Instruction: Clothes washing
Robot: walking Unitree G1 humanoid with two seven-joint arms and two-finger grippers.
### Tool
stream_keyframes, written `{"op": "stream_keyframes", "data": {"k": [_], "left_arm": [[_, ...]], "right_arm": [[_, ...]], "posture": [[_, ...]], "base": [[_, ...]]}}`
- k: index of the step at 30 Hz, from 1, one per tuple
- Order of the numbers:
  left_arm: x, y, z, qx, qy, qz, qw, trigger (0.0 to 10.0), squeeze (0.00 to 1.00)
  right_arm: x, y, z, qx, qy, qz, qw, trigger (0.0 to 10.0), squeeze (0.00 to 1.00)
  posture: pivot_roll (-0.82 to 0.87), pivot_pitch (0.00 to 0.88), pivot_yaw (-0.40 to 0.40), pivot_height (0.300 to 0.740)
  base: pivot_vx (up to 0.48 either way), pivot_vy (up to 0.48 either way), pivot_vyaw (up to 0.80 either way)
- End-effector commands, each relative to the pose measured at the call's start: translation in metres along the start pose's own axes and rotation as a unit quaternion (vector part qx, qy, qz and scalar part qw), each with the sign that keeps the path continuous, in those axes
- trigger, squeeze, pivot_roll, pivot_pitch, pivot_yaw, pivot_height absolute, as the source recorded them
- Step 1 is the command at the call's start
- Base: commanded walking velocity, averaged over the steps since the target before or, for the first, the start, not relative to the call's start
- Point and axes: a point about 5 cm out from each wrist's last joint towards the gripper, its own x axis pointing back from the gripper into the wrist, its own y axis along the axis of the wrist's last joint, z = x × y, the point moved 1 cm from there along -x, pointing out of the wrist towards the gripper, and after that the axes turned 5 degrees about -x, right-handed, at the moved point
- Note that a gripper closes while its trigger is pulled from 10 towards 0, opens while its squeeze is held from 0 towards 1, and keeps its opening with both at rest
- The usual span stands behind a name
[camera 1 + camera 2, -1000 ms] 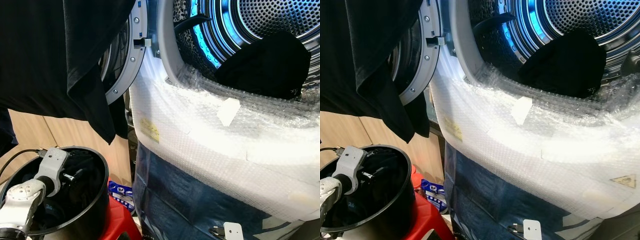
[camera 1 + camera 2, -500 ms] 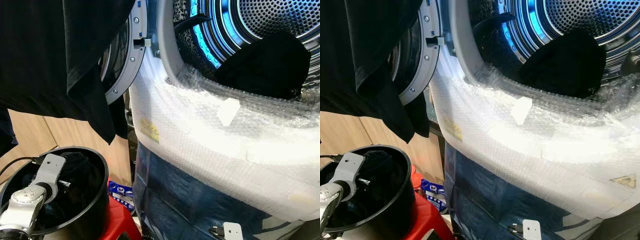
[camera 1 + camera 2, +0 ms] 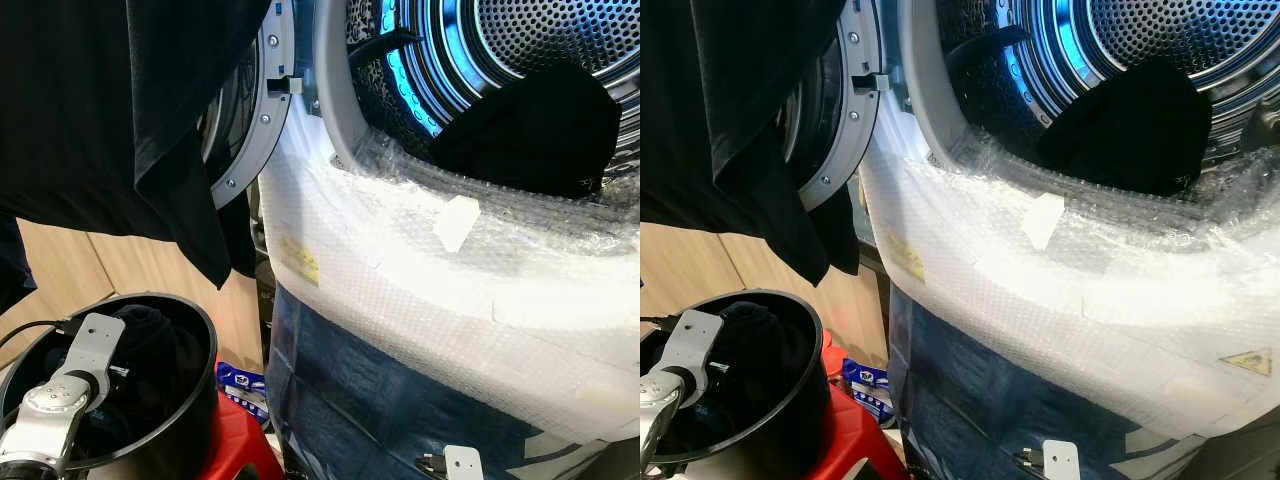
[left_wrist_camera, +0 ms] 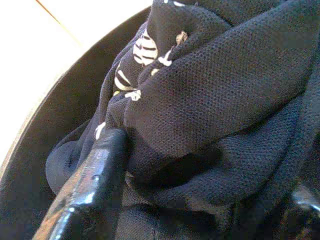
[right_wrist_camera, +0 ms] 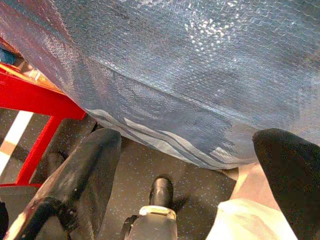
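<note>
Left wrist view: the dark knit clothes [image 4: 220, 100] — navy, with a white-striped patch showing — lie bunched in the black bucket [image 3: 190, 400], which stands on a red stool [image 3: 235, 445] just beside the washing machine [image 3: 400, 300]. The left gripper [image 4: 200, 200] is down among them, its fingers [image 4: 95, 175] spread to either side of a fold; I cannot tell whether they pinch it. Since a second ago the left arm has sunk lower into the bucket. The right gripper [image 5: 190, 165] hangs with its fingers wide apart, holding nothing, before the bubble-wrapped machine front. Another dark garment [image 3: 530, 130] sits in the drum — unmoved.
</note>
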Motion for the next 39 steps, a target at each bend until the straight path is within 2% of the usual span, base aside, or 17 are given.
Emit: {"op": "stream_keyframes", "data": {"k": [1,4,6,29,34,36,37,38,39], "left_arm": [[-0.002,0.003,0.000,-0.008,0.000,-0.003,1.000,0.0,0.00],[-0.002,0.002,-0.001,-0.010,0.000,-0.002,1.000,0.0,0.00],[-0.003,0.001,-0.001,-0.026,0.000,0.003,1.000,0.0,0.00],[-0.002,0.007,-0.009,-0.024,-0.001,-0.011,1.000,0.0,0.00],[0.003,0.025,-0.005,-0.031,0.000,-0.052,0.998,0.0,0.00],[0.006,0.039,-0.011,-0.030,-0.030,-0.084,0.996,0.0,0.00],[0.011,0.052,-0.017,-0.032,-0.065,-0.117,0.990,0.0,0.00],[0.013,0.056,-0.019,-0.033,-0.076,-0.127,0.988,0.0,0.00],[0.018,0.067,-0.025,-0.040,-0.112,-0.153,0.981,0.0,0.00]], "right_arm": [[0.000,0.000,0.001,0.001,0.001,-0.001,1.000,10.0,0.00],[0.000,0.000,0.001,0.002,0.001,-0.001,1.000,10.0,0.00],[0.000,0.000,0.001,0.002,0.002,-0.001,1.000,10.0,0.00],[0.000,0.005,-0.010,0.001,-0.013,-0.007,1.000,10.0,0.00],[0.000,0.006,-0.008,0.001,-0.010,-0.007,1.000,10.0,0.00],[0.000,0.006,-0.007,0.003,-0.009,-0.007,1.000,10.0,0.00],[0.000,0.006,-0.007,0.004,-0.007,-0.006,1.000,10.0,0.00],[0.000,0.006,-0.007,0.004,-0.007,-0.006,1.000,10.0,0.00],[0.000,0.006,-0.007,0.005,-0.007,-0.006,1.000,10.0,0.00]], "posture": [[0.01,0.000,0.014,0.740],[0.01,0.000,0.016,0.740],[0.01,0.000,0.016,0.740],[0.01,0.000,-0.008,0.740],[0.01,0.000,-0.013,0.740],[0.02,0.000,-0.017,0.740],[0.02,0.000,-0.017,0.740],[0.02,0.000,-0.017,0.740],[0.02,0.000,-0.019,0.740]], "base": [[0.000,0.000,0.00],[0.000,0.000,0.00],[0.000,0.000,0.00],[0.000,0.000,0.00],[0.000,0.000,0.00],[0.000,0.000,0.00],[0.000,0.000,0.00],[0.000,0.000,0.00],[0.000,0.000,0.00]]}}
